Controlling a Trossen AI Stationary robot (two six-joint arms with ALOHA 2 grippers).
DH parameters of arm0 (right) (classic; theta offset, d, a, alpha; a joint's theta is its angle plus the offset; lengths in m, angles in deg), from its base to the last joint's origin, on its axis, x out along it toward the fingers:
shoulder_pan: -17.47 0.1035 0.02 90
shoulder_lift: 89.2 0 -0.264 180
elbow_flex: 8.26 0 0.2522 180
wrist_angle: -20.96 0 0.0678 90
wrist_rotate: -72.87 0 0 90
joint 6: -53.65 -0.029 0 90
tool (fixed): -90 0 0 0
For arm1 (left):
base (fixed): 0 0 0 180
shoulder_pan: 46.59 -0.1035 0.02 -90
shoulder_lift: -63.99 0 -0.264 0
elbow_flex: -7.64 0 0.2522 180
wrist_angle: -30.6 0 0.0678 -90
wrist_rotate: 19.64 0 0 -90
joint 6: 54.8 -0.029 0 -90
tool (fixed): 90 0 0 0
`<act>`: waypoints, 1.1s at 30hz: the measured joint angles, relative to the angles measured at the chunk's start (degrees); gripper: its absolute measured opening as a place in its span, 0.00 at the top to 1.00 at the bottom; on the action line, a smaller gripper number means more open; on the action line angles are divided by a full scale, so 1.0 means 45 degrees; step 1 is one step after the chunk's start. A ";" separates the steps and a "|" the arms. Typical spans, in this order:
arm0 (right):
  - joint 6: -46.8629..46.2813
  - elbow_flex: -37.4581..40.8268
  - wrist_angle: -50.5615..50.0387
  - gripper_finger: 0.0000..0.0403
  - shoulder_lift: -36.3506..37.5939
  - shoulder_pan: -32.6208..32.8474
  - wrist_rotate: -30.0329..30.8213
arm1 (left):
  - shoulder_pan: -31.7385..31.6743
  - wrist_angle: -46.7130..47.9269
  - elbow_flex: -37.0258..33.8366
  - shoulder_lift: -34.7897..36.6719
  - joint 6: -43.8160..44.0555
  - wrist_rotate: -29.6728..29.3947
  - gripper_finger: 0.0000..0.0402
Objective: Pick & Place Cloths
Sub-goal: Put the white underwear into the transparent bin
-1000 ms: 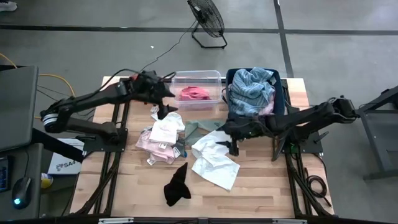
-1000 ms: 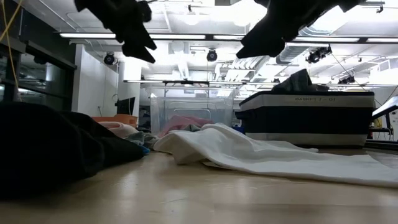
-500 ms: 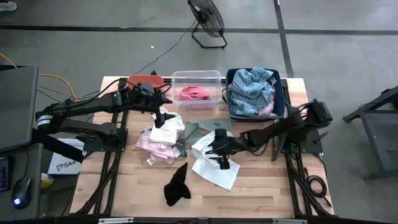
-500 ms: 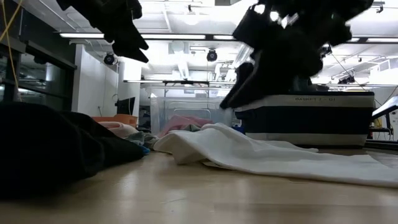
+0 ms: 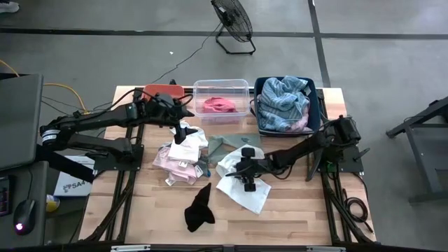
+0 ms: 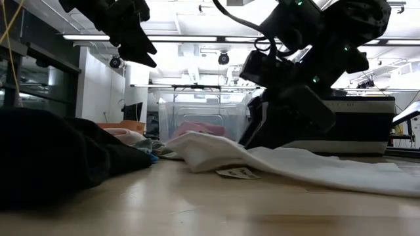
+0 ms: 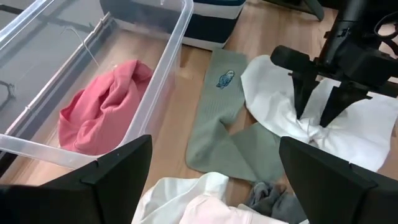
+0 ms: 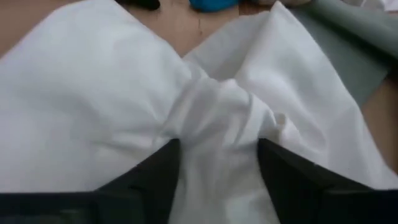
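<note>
My right gripper is down on the white cloth in the middle of the table, open, with a ridge of cloth between its fingers. My left gripper hovers open and empty above the table, near the clear bin that holds a pink cloth. The olive green cloth lies flat beside the white one. A pale pink and white pile lies under the left arm. The black cloth lies toward the near edge. The blue-striped cloth fills the dark blue bin. My right gripper comes at the white cloth from above, pointing down, with one fingertip on each side of a gathered ridge near the cloth's middle. The ridge stands up between the spread fingers. The rest of the cloth lies on the table.
The orange bin, the clear bin and the dark blue bin stand in a row along the far edge. Bare wood shows along the near edge and at the near right. A fan stands on the floor beyond the table.
My right gripper has swung from beside the dark blue bin toward the table's middle and down onto the white cloth, whose middle has bunched up under it. My left gripper has shifted a little from beside the clear bin toward the near edge.
</note>
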 joint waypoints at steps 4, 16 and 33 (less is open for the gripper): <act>-0.0871 0.0005 -0.0140 0.74 0.0228 -0.0001 -0.0005 | 0.0000 -0.0005 0.0000 0.0000 0.0000 0.0005 0.14; -0.2505 0.0024 0.0030 0.98 0.2664 -0.0005 0.0245 | 0.0000 -0.0027 0.0000 0.0000 0.0021 0.0013 0.14; 0.0418 0.0019 0.2078 0.99 0.6406 -0.0113 0.5227 | 0.0000 -0.0878 0.0000 -0.0010 0.0085 0.0415 0.14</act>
